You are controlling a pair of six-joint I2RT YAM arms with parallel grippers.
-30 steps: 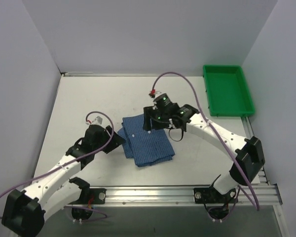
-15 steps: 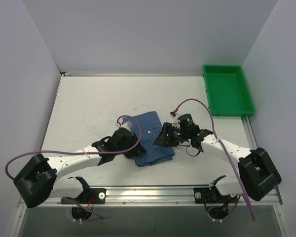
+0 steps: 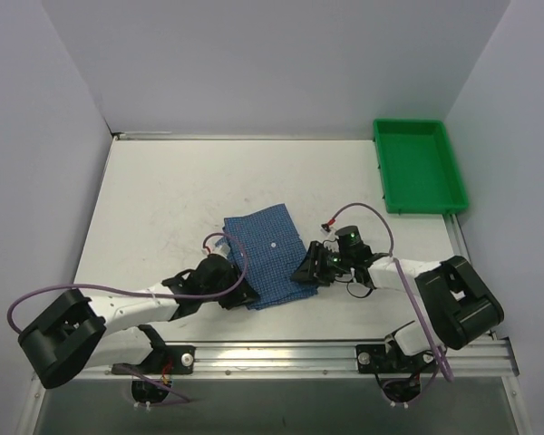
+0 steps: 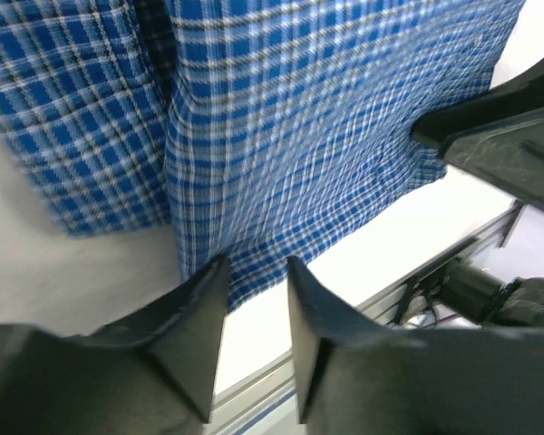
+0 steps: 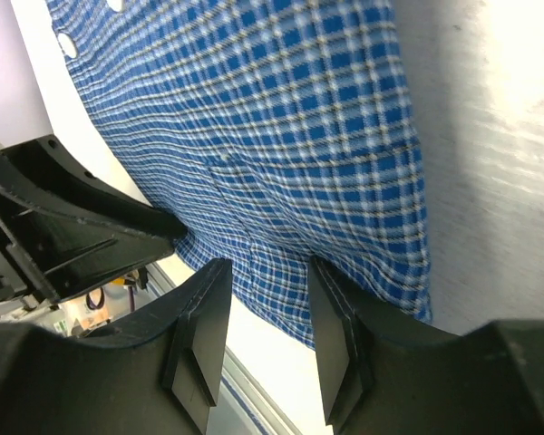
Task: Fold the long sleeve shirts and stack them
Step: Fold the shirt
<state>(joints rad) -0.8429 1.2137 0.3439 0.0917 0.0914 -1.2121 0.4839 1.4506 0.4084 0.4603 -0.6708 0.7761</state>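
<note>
Both narrowed, left gripper (image 3: 242,294) and right gripper (image 3: 306,273) straddle the near hem of the shirt (image 3: 267,252) lying near-centre on the table (image 3: 163,190); pinched or not, unclear. Shallow bites could slip, skewing the fold.

I work on a pale grey counter (image 3: 163,199), matte and under soft, even light. Plain pale walls box it in on three sides: the back wall (image 3: 272,63), the left wall (image 3: 36,181) and the right wall (image 3: 517,136). A green tray (image 3: 381,172) sits in the far right corner. An aluminium rail (image 3: 281,349) runs along the near edge.
</note>
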